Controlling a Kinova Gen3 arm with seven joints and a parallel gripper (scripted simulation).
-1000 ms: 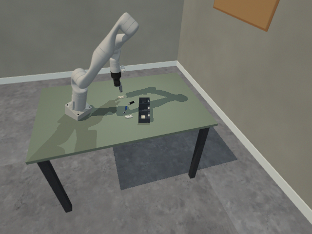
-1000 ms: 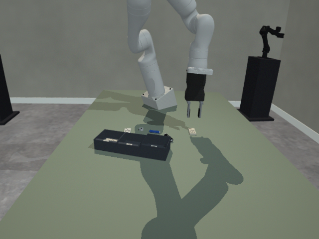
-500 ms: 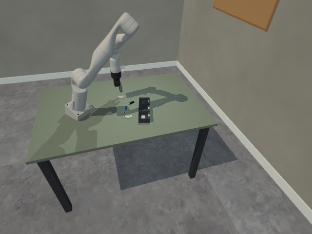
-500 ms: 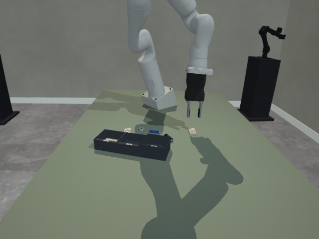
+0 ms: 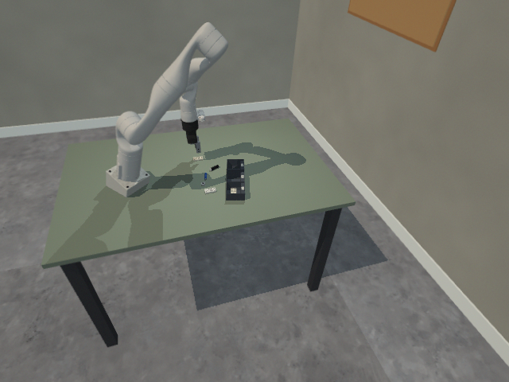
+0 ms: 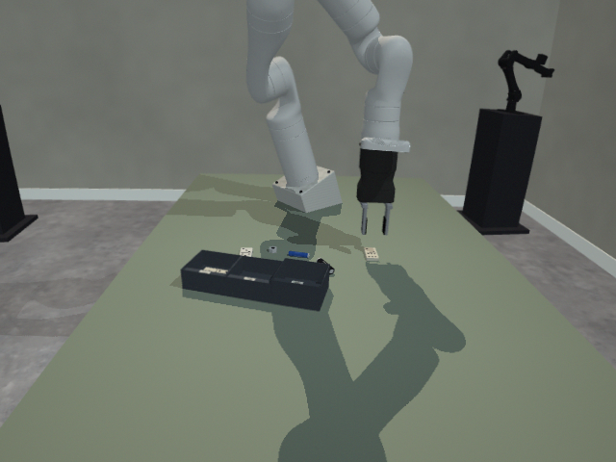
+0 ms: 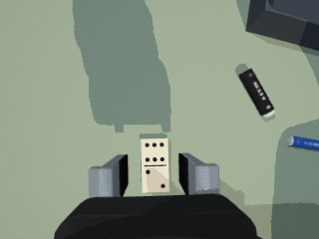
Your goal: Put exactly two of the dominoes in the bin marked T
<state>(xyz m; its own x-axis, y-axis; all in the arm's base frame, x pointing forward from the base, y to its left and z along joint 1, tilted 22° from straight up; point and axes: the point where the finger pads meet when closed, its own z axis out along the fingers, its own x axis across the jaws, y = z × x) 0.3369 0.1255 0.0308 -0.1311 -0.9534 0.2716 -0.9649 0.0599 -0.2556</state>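
Observation:
A cream domino point(image 7: 155, 165) lies flat on the green table; it also shows in the top view point(image 5: 198, 157) and the exterior view point(image 6: 371, 254). My gripper point(image 7: 154, 168) hangs open above it, fingers to either side of it in the wrist view, well clear of the table point(image 6: 373, 224). A second domino point(image 5: 210, 190) point(image 6: 245, 251) lies on the table beside the bins. A third domino point(image 5: 233, 190) lies inside the near compartment of the black row of bins point(image 5: 235, 180). I cannot read the bin marks.
A black cylinder point(image 7: 257, 91) and a blue cylinder point(image 7: 303, 141) lie between the domino and the bins. A small grey nut point(image 6: 271, 249) lies near the blue cylinder point(image 6: 298, 254). The arm's base point(image 5: 126, 179) stands to the left.

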